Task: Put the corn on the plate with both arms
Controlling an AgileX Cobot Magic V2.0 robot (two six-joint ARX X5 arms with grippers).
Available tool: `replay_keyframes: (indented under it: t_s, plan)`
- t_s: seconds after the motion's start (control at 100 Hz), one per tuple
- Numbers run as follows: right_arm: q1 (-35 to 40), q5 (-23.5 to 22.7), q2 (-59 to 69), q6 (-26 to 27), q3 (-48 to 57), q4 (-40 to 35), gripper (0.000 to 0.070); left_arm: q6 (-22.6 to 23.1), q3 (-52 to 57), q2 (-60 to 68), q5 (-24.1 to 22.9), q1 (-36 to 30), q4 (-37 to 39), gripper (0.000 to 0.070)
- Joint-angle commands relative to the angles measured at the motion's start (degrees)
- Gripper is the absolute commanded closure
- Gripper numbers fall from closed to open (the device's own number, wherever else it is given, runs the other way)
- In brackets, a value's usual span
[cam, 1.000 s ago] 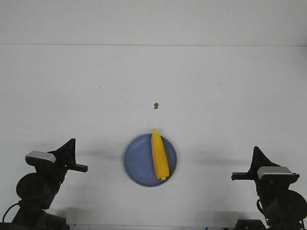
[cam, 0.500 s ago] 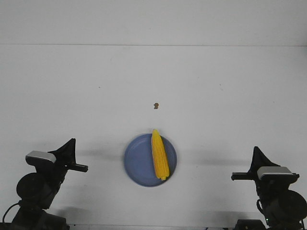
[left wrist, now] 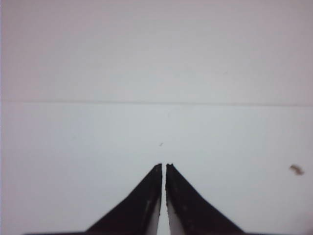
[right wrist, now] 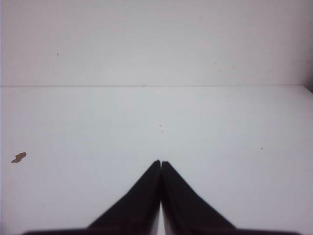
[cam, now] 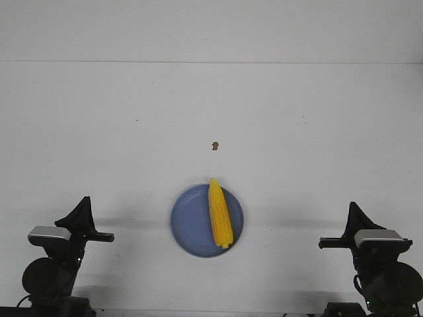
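The yellow corn lies on the right half of the round blue plate, its pointed end at the plate's far rim. My left gripper is at the near left of the table, well left of the plate, shut and empty; the left wrist view shows its jaws nearly touching over bare table. My right gripper is at the near right, well right of the plate, shut and empty. Neither wrist view shows the corn or the plate.
A small brown speck lies on the white table beyond the plate; it also shows in the left wrist view and the right wrist view. The table's far edge meets a white wall.
My left arm has drawn back and to the left, nearer the front edge. The right arm, corn and plate have not moved.
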Motion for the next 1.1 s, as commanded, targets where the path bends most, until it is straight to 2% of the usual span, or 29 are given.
replay_keyframes:
  t_s: [0.0, 0.22, 0.46, 1.09]
  plan:
    - [0.0, 0.2, 0.2, 0.2, 0.3, 0.5, 0.0700, 0.3, -1.7, -2.4, -0.3, 0.6, 0.9, 0.0688]
    - [0.0, 0.2, 0.2, 0.2, 0.2, 0.6, 0.0700, -0.1, -6.6, -4.9, -0.2, 1.8, 2.8, 0.0688]
    - [0.0, 0.2, 0.2, 0.2, 0.2, 0.5, 0.0700, -1.0, -12.0, -4.9, -0.2, 1.8, 10.4, 0.0688]
    - [0.0, 0.2, 0.2, 0.2, 0.3, 0.6, 0.0700, -1.2, -12.1, -4.9, -0.2, 1.8, 9.9, 0.0688]
